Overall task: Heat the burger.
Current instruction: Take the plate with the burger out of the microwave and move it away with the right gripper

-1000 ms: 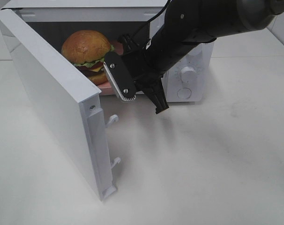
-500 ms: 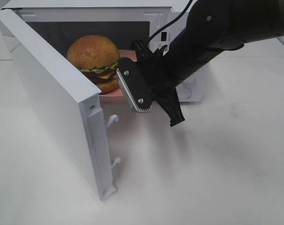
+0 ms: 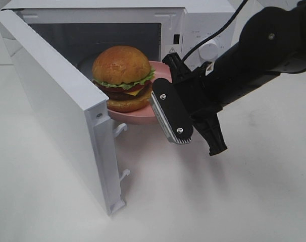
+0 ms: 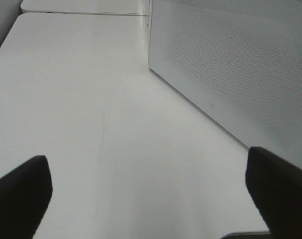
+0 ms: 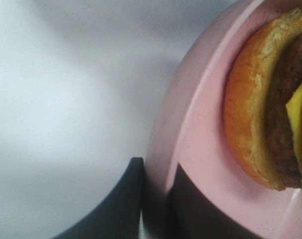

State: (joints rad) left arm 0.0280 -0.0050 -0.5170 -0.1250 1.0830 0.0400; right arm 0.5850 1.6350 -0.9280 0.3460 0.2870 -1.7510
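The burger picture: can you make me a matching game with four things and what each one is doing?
Things:
1. glossy golden-brown burger
2. round pink plate
3. white microwave door
4. black left gripper

States:
A. swung wide open
B. pinched at its rim by the black right gripper
C. sitting on the plate
D. open and holding nothing

Pairs: 1-C, 2-B, 3-A, 4-D

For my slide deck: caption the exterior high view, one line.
Right claw grips the pink plate carrying the burger at the open microwave.
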